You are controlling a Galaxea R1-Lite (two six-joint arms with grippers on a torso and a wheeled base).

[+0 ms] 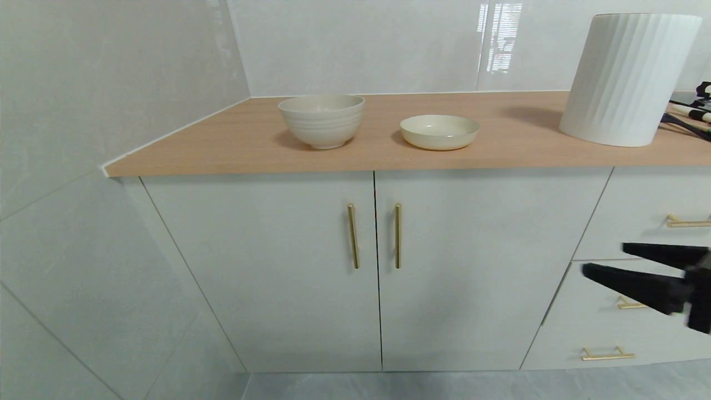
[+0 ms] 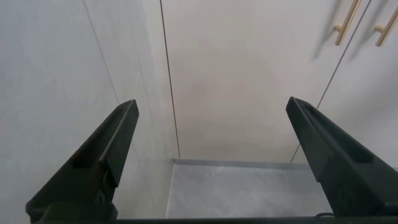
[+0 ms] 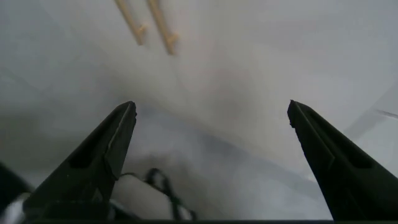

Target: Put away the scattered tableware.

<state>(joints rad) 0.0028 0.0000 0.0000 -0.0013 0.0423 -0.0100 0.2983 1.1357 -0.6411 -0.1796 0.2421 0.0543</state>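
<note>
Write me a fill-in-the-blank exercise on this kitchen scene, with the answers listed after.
The deep bowl and the shallow dish both stand on the wooden ____.
The two cabinet doors under them are ____.
The right claw, low in front of the drawers, is ____ and holds nothing.
The tall ribbed white container stands on the robot's ____ of the dish.
Missing words: counter; shut; open; right.

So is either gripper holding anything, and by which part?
Nothing held: left gripper and right gripper are open and empty; bowl and dish sit on the countertop.
</note>
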